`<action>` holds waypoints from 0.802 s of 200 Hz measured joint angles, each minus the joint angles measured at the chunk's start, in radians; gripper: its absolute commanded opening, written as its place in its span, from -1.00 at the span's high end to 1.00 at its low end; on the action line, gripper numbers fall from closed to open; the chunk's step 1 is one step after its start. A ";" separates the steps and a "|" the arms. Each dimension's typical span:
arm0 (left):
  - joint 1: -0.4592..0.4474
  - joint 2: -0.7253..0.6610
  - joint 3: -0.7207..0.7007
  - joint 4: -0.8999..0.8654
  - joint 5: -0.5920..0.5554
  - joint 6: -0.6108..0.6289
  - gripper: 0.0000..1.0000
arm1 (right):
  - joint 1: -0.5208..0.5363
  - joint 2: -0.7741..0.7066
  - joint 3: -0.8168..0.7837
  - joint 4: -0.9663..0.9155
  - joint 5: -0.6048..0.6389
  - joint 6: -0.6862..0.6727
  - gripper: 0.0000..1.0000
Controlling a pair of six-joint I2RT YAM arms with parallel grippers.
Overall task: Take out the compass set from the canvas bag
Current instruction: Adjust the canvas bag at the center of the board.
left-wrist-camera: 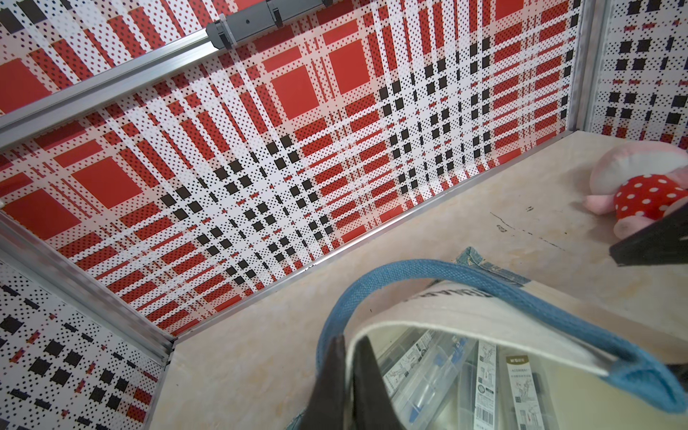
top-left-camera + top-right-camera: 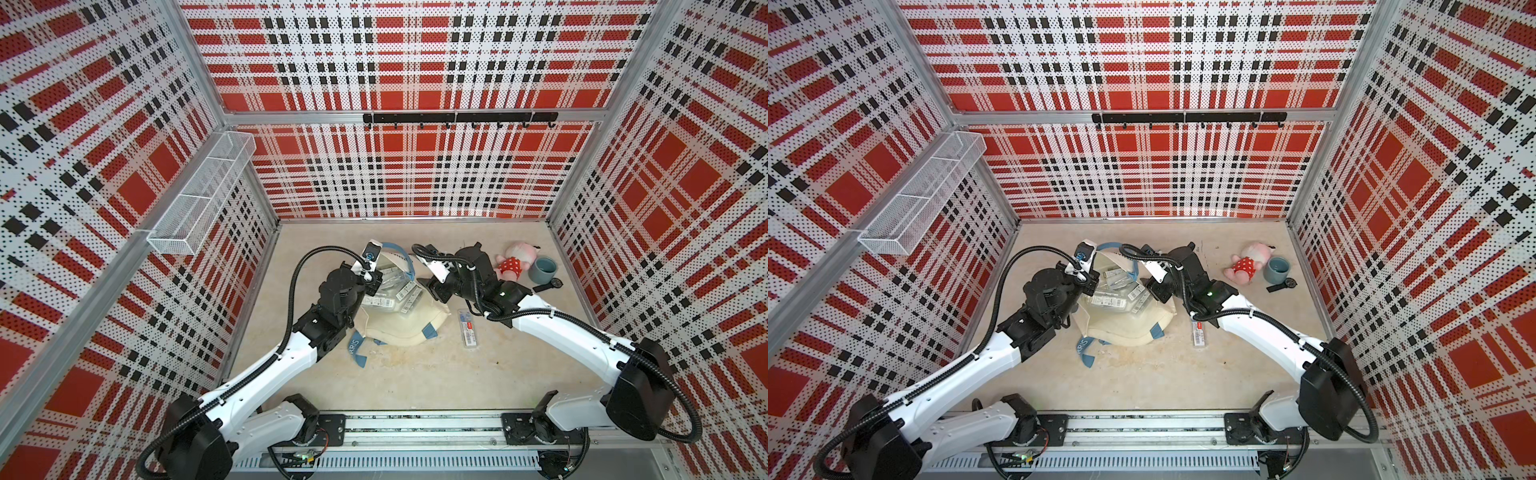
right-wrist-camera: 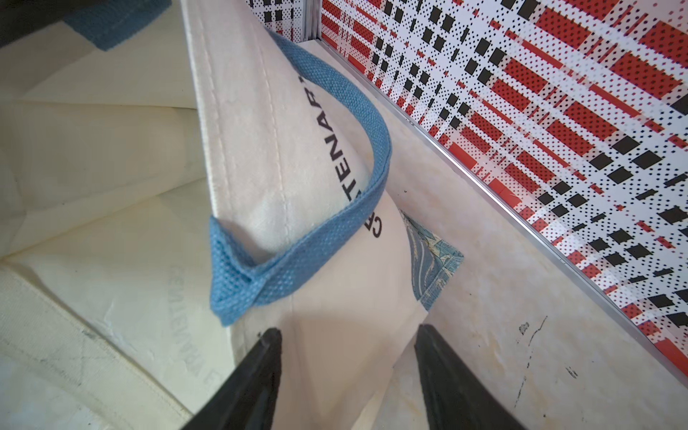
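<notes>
Okay, left gripper [image 1: 352,340] is pinched tight on the rim of the canvas bag [image 2: 399,328], beside the blue handle [image 1: 484,286], propping the mouth up. Right gripper [image 3: 348,331] has its jaws well apart, straddling the bag's outer wall on its right side and gripping nothing. The bag lies mid-table between both arms, slumped, mouth up and toward the far side. Inside the mouth are several compass set cases [image 2: 390,291]: clear flat plastic boxes with white labels, loose and overlapping. One similar loose case [image 2: 469,328] lies on the table just right of the bag, outside it. Far right are a plush toy [image 2: 511,259], cup [image 2: 544,270] and watch [image 2: 550,284], well apart from the bag.

Judgement: the cases look light, rigid and slick. The shell should take a firm pinch but may skid against its neighbours. Best hold is probably across the thin dimension, at the end nearest the mouth, top case first. The bag is soft and floppy and will likely fold over the cases if the rim is released.
</notes>
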 measured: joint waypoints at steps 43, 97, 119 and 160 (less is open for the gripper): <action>-0.002 -0.001 0.000 -0.008 0.003 -0.004 1.00 | 0.105 -0.047 0.015 -0.040 0.057 -0.037 -0.34; -0.002 -0.012 0.000 -0.026 0.010 -0.004 1.00 | 0.113 0.064 0.043 -0.042 0.189 -0.091 0.03; -0.002 -0.023 0.000 -0.042 0.021 -0.006 1.00 | 0.111 0.093 0.051 -0.049 0.238 -0.104 0.43; -0.002 -0.035 0.000 -0.077 0.043 -0.006 0.31 | 0.102 0.093 0.069 -0.048 0.259 -0.092 0.90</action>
